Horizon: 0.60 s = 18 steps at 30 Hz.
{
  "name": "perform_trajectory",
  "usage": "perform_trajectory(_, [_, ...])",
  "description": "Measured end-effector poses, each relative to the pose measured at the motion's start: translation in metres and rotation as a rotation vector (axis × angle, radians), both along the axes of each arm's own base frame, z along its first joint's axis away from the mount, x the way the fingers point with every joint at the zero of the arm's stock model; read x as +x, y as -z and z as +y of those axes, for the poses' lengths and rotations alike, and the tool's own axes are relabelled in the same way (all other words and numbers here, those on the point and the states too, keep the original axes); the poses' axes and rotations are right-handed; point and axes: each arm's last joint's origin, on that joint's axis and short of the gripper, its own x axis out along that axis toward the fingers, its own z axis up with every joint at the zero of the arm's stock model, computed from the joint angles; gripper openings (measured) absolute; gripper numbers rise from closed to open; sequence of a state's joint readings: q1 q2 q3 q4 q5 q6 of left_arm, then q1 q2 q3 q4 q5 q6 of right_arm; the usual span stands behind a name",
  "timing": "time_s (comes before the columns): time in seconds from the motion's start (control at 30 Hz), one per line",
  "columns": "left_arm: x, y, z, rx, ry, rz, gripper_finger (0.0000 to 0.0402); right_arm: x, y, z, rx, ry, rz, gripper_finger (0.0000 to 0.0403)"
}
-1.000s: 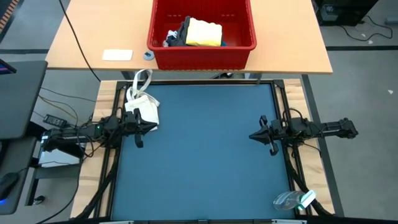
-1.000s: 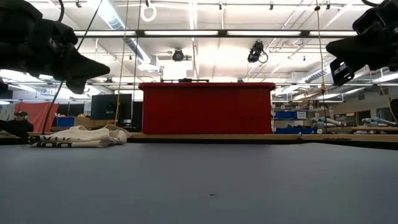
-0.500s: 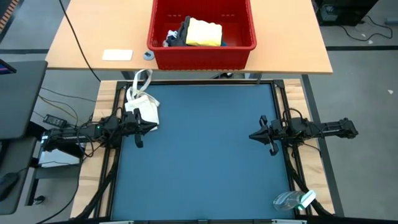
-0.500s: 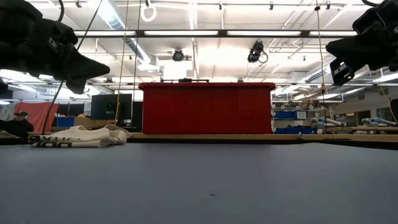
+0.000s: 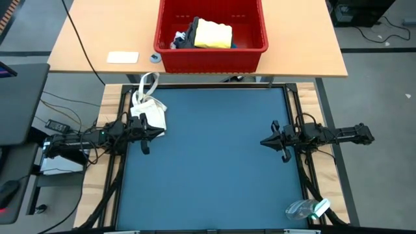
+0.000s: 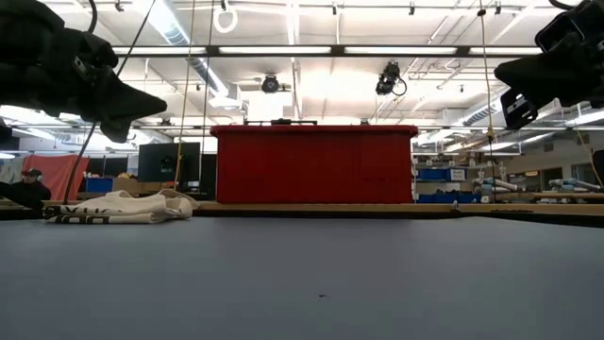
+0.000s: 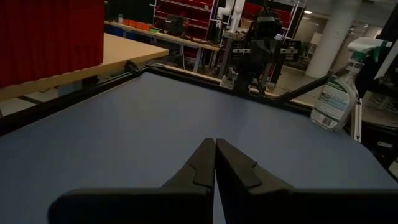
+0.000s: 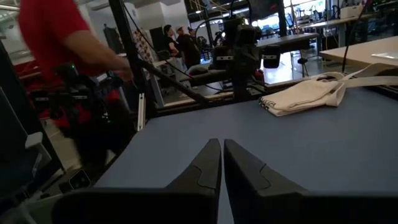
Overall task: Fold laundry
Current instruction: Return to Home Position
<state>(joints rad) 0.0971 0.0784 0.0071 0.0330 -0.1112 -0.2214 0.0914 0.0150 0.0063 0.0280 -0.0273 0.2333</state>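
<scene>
Matt blue mat (image 5: 214, 169), wood tabletop (image 5: 97, 32), red plastic bin (image 5: 211, 60) w/ soft cloth laundry (image 5: 213, 34).

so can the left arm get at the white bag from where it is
Probably yes. The bag lies on the mat right beside the left claw, with nothing between them; the claw is shut and would need to open.

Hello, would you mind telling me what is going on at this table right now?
Nothing is being handled just now. The laundry, a bright yellow T-shirt beside a dark garment, lies in the red plastic basket on the wooden table. The left pincer and right pincer are shut and empty, hanging over opposite sides of the blue mat. A small white cloth bag lies by the left one.
</scene>
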Motion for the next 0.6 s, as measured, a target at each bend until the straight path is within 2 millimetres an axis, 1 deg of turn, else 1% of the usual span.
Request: perform_trajectory(0.6, [0.0000, 0.0001, 0.0000, 0.000, 0.001, 0.000, 0.0018, 0.0000, 0.0000, 0.0000, 0.000, 0.000, 0.000, 0.0026])
